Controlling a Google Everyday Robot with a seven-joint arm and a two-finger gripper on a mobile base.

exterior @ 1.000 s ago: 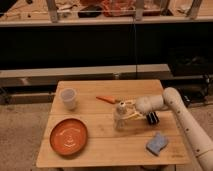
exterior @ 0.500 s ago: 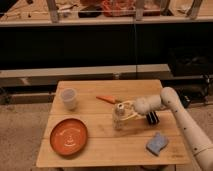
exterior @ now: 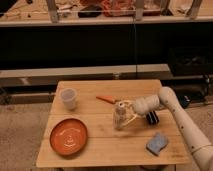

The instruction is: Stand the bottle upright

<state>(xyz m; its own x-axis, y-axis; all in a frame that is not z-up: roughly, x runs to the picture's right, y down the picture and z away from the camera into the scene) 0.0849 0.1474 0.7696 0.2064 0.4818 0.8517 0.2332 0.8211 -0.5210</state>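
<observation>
A clear plastic bottle (exterior: 119, 115) stands close to upright near the middle of the wooden table (exterior: 100, 150). My gripper (exterior: 128, 113) reaches in from the right at the end of the white arm (exterior: 165, 102). It is shut on the bottle, with its fingers (exterior: 132, 118) wrapped round the bottle's right side. The bottle's base is at the table surface; I cannot tell whether it rests on it.
A clear cup (exterior: 68, 98) stands at the back left. An orange plate (exterior: 68, 136) lies at the front left. An orange carrot-like item (exterior: 106, 99) lies behind the bottle. A blue sponge (exterior: 157, 144) lies at the front right. A small black object (exterior: 151, 117) sits under my wrist.
My gripper and the bottle have shifted slightly left, and the bottle has tipped up closer to vertical. Nothing else has moved.
</observation>
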